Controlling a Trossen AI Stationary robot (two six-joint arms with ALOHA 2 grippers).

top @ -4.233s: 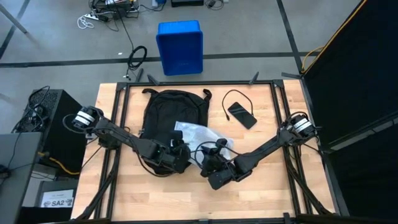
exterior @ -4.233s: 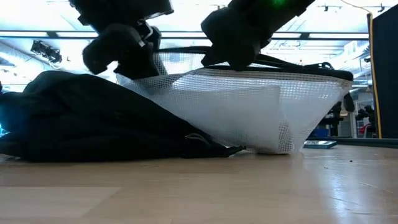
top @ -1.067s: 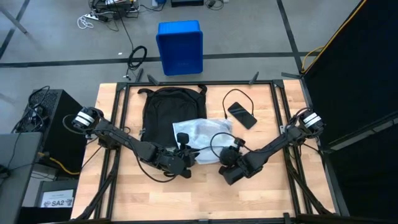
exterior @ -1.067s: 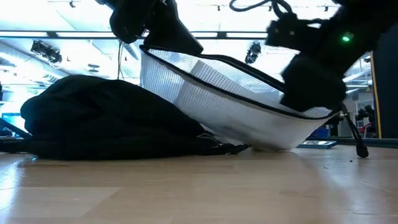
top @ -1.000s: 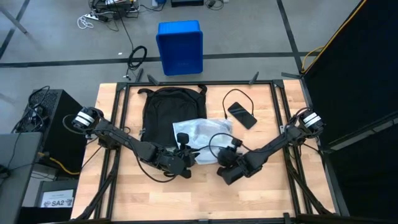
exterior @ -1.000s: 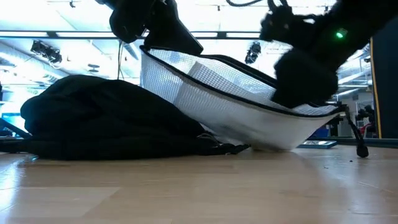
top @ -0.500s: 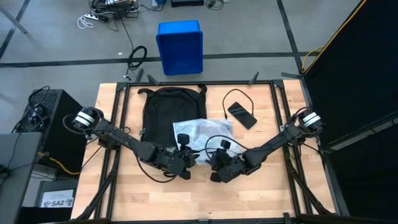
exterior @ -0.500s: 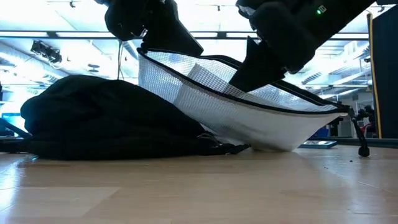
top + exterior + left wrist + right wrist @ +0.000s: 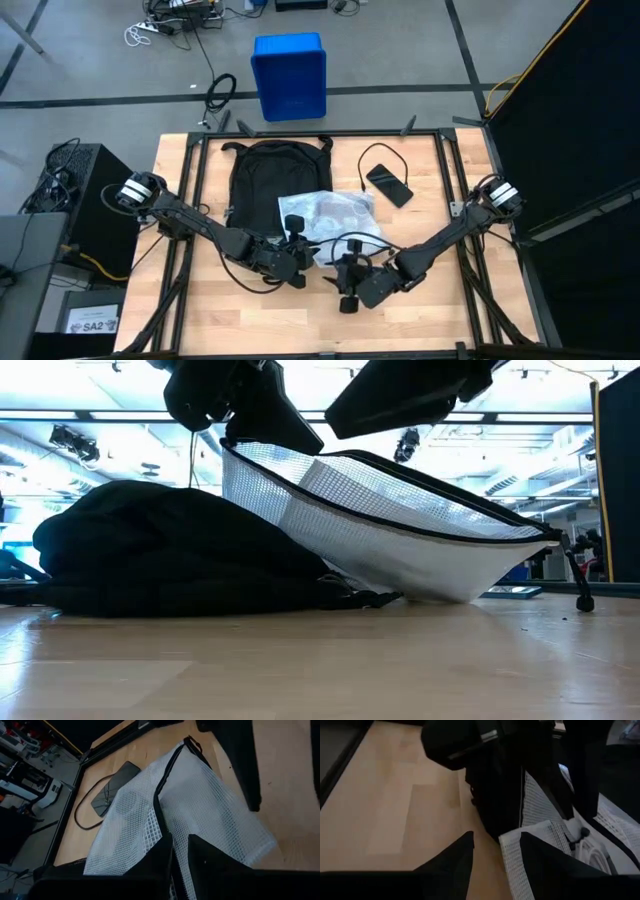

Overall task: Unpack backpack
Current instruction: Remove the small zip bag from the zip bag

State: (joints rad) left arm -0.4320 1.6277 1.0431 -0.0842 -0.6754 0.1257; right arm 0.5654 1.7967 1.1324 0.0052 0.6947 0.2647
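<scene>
My left gripper [image 9: 177,852] is pinched shut on the black-trimmed edge of the white mesh pouch [image 9: 335,215], holding that end raised off the wooden table [image 9: 440,315]. The pouch's other end rests on the boards just beside the backpack [image 9: 268,180], which lies slumped at the table's far left-centre. My right gripper [image 9: 495,855] sits near the pouch's front corner, fingers apart, gripping nothing. Judged progress: partial. The pouch is largely out, and a phone [image 9: 388,185] with its cable lies well apart on the right. Still to do: set the pouch down clear and check the bag for more. Hidden: the backpack's opening and interior, so I cannot say what remains inside; the pouch contents are only possibly a pale folded item.
</scene>
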